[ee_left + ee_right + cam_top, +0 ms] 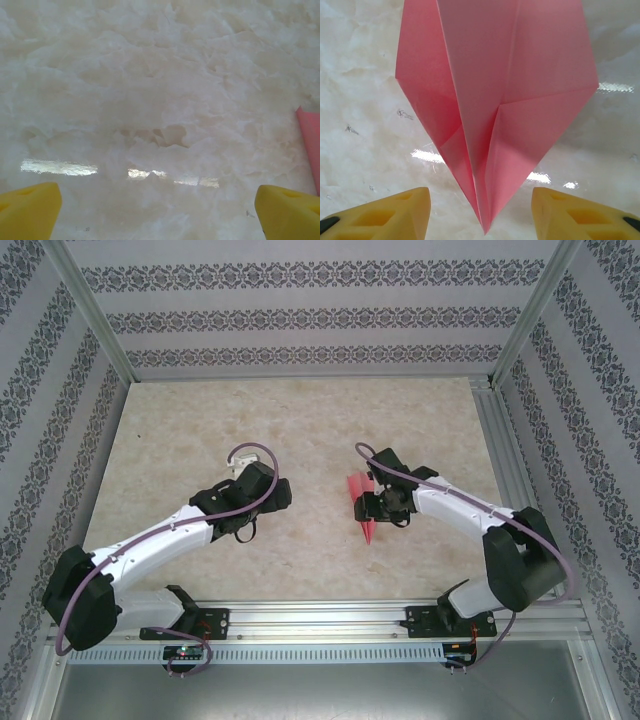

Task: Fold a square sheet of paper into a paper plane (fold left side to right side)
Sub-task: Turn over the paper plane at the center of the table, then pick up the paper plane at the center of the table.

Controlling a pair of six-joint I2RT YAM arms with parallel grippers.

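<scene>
Paper plane point(495, 100), tip between the parted right jaws, untouched

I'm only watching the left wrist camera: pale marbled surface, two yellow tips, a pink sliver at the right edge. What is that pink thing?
Observer: A pinkish-red folded paper plane, a pointed dart with a centre crease.
Visitor: Is anything gripping it?
Observer: No. The right hand is open, its yellow fingers either side of the nose, not touching.
Visitor: Which way does it point?
Observer: From above, its nose points toward the near edge of the pale marbled table.
</scene>
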